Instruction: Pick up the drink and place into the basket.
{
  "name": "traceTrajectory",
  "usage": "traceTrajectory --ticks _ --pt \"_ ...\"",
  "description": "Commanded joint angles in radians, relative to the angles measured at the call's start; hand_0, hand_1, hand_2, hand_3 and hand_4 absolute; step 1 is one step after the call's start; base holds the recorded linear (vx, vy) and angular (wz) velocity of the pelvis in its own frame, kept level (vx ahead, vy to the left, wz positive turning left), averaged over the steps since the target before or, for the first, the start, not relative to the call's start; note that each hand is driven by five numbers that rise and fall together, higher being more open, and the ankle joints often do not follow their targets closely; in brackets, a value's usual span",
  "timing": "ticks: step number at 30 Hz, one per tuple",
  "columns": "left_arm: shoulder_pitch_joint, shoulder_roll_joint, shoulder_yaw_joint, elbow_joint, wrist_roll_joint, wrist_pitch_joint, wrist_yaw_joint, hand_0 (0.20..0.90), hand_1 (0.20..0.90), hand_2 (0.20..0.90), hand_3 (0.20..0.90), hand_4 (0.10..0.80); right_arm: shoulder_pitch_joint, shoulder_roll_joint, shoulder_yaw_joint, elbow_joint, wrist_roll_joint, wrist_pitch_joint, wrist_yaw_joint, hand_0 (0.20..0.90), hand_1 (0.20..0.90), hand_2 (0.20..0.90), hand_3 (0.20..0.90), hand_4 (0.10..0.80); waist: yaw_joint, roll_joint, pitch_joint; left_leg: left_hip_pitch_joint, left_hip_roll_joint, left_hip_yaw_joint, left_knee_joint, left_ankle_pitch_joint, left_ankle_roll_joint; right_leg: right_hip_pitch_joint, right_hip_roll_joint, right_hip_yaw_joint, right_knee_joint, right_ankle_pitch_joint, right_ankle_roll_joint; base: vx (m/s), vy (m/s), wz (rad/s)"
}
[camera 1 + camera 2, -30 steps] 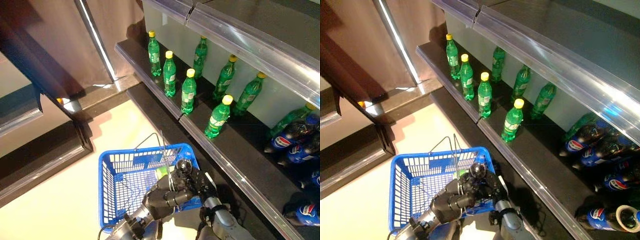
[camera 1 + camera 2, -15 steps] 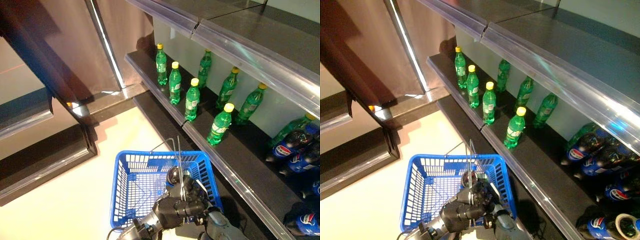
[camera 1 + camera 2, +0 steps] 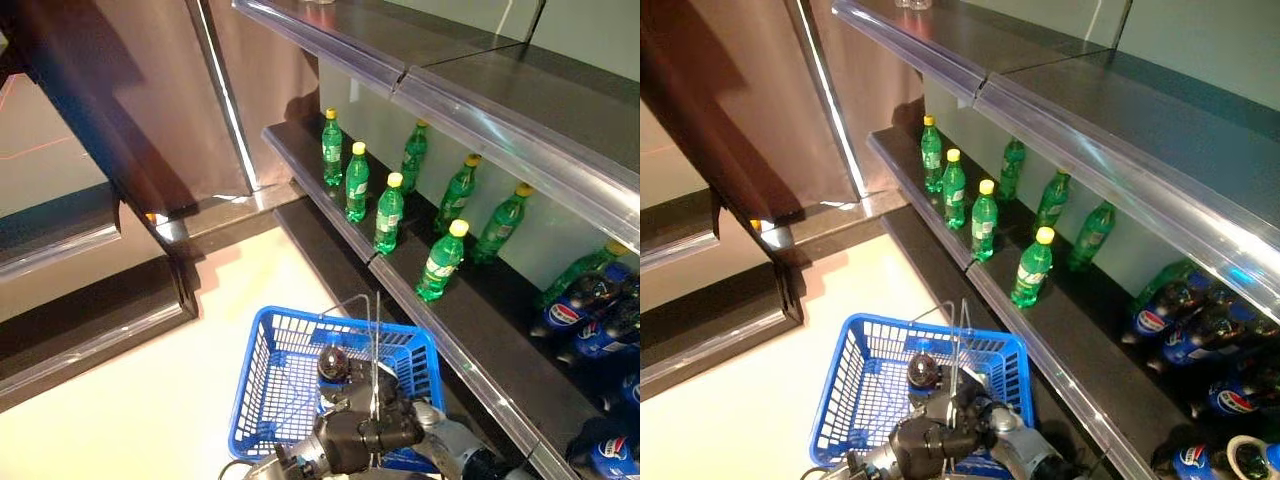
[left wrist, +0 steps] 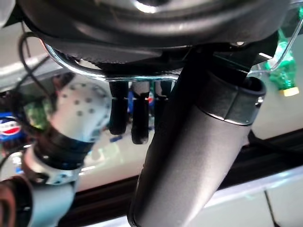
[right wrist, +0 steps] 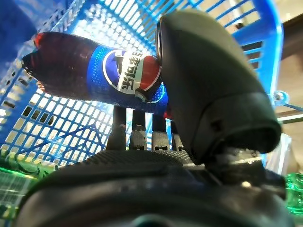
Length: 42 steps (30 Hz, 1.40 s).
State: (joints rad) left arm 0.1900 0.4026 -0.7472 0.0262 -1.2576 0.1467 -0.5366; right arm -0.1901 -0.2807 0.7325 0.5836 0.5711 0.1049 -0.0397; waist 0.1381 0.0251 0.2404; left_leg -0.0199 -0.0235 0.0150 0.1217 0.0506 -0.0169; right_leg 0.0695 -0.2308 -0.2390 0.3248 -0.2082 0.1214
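The blue basket point(image 3: 262, 398) hangs in front of me by its thin wire handles point(image 3: 375, 330). My left hand point(image 3: 360, 438) is shut on them, and its fingers point(image 4: 137, 118) curl over the wire point(image 4: 118, 75) in the left wrist view. My right hand point(image 5: 142, 156) is shut on a dark cola bottle point(image 5: 94, 71) with a blue label, its thumb point(image 5: 213, 94) on one side and its fingers point(image 5: 137, 132) on the other. The bottle point(image 3: 333, 362) is inside the basket point(image 5: 57, 137), above its mesh floor. Something green point(image 5: 14, 175) lies low in the basket.
A dark shelf point(image 3: 450, 340) runs along the right, close to the basket's right rim. Green bottles with yellow caps point(image 3: 388, 210) stand on it, and dark cola bottles point(image 3: 590, 310) lie further right. Another shelf point(image 3: 480, 110) hangs above. A dark cabinet point(image 3: 100, 200) stands at the left.
The camera view has shifted. My right hand has carried the cola bottle from near the basket's right rim towards its middle and lower inside. My left hand still holds the handles.
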Motion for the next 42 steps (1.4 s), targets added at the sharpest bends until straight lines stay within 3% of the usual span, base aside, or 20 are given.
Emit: traceTrajectory --ticks 1,3,5,6,7,8,10,12,27,35,42 --pt "-0.076 -0.185 -0.059 -0.277 -0.059 -0.049 -0.204 0.300 0.300 0.300 0.200 0.100 -0.029 0.124 0.091 -0.019 -0.007 0.029 0.103 0.300 0.300 0.300 0.200 0.100 0.033 -0.026 -0.020 -0.034 0.062 -0.045 0.154 -0.074 -0.057 -0.012 -0.078 0.017 -0.188 0.292 0.062 0.000 0.000 0.00" --pt "-0.077 -0.185 -0.060 -0.278 -0.059 -0.049 -0.204 0.300 0.300 0.300 0.200 0.100 -0.033 0.129 0.085 0.000 -0.008 0.025 0.108 0.300 0.300 0.300 0.200 0.100 0.034 -0.026 -0.020 -0.031 0.062 -0.046 0.152 -0.073 -0.057 -0.011 -0.077 0.016 -0.187 0.293 0.063 0.000 0.000 0.00" --pt "-0.077 -0.183 -0.064 -0.282 -0.062 -0.047 -0.199 0.300 0.300 0.300 0.200 0.100 -0.037 0.134 0.078 0.015 -0.007 0.025 0.110 0.364 0.364 0.364 0.274 0.174 0.036 -0.026 -0.019 -0.028 0.061 -0.047 0.151 -0.074 -0.056 -0.011 -0.077 0.015 -0.186 0.292 0.064 0.000 0.000 0.00" --pt "-0.077 -0.184 -0.068 -0.282 -0.061 -0.044 -0.198 0.300 0.300 0.300 0.200 0.100 -0.040 0.141 0.077 0.027 -0.012 0.020 0.108 0.484 0.484 0.484 0.414 0.314 0.037 -0.027 -0.020 -0.027 0.060 -0.048 0.151 -0.074 -0.055 -0.012 -0.077 0.014 -0.184 0.293 0.066 0.000 0.000 0.00" --pt "-0.077 -0.184 -0.069 -0.282 -0.060 -0.044 -0.198 0.300 0.300 0.300 0.200 0.100 -0.041 0.141 0.077 0.028 -0.013 0.020 0.108 0.484 0.484 0.484 0.414 0.314 0.038 -0.028 -0.020 -0.027 0.060 -0.048 0.151 -0.074 -0.055 -0.012 -0.077 0.014 -0.184 0.293 0.066 0.000 0.000 0.00" --pt "-0.077 -0.186 -0.072 -0.281 -0.057 -0.042 -0.198 0.300 0.300 0.300 0.200 0.100 -0.044 0.145 0.075 0.035 -0.018 0.021 0.105 0.552 0.552 0.552 0.494 0.394 0.038 -0.028 -0.021 -0.026 0.059 -0.048 0.150 -0.075 -0.054 -0.012 -0.077 0.013 -0.184 0.293 0.066 0.000 0.000 0.00" --pt "-0.078 -0.189 -0.071 -0.280 -0.054 -0.035 -0.198 0.300 0.300 0.300 0.200 0.100 -0.051 0.152 0.072 0.049 -0.037 0.024 0.098 0.749 0.749 0.749 0.724 0.624 0.039 -0.028 -0.022 -0.021 0.060 -0.048 0.146 -0.075 -0.053 -0.010 -0.077 0.011 -0.184 0.294 0.067 0.000 0.000 0.00" --pt "-0.080 -0.193 -0.069 -0.278 -0.054 -0.030 -0.196 0.300 0.300 0.300 0.200 0.100 -0.056 0.156 0.067 0.064 -0.048 0.034 0.093 0.900 0.900 0.900 0.900 0.800 0.040 -0.027 -0.024 -0.018 0.060 -0.048 0.144 -0.074 -0.052 -0.009 -0.078 0.011 -0.185 0.295 0.067 0.000 0.000 0.00" --pt "-0.066 -0.200 -0.055 -0.285 -0.054 -0.011 -0.188 0.300 0.300 0.300 0.200 0.100 -0.051 0.168 0.038 0.077 -0.054 0.033 0.077 0.900 0.900 0.900 0.900 0.800 0.040 -0.030 -0.030 0.007 0.064 -0.042 0.126 -0.073 -0.048 -0.001 -0.071 0.010 -0.189 0.296 0.071 0.000 0.000 0.00" --pt "-0.061 -0.205 -0.049 -0.291 -0.049 0.001 -0.182 0.300 0.300 0.300 0.200 0.100 -0.059 0.161 0.041 0.089 -0.183 0.041 0.052 0.900 0.900 0.900 0.900 0.800 0.041 -0.029 -0.032 0.015 0.067 -0.039 0.116 -0.073 -0.045 0.000 -0.070 0.011 -0.193 0.298 0.073 0.000 0.000 0.00" --pt "-0.065 -0.183 -0.038 -0.303 -0.058 -0.006 -0.190 0.300 0.300 0.300 0.200 0.100 -0.071 0.141 0.027 0.035 -0.194 -0.008 -0.029 0.900 0.900 0.900 0.900 0.800 0.037 -0.030 -0.028 0.025 0.068 -0.034 0.105 -0.073 -0.048 0.003 -0.065 0.013 -0.196 0.297 0.076 -0.005 0.000 0.00"
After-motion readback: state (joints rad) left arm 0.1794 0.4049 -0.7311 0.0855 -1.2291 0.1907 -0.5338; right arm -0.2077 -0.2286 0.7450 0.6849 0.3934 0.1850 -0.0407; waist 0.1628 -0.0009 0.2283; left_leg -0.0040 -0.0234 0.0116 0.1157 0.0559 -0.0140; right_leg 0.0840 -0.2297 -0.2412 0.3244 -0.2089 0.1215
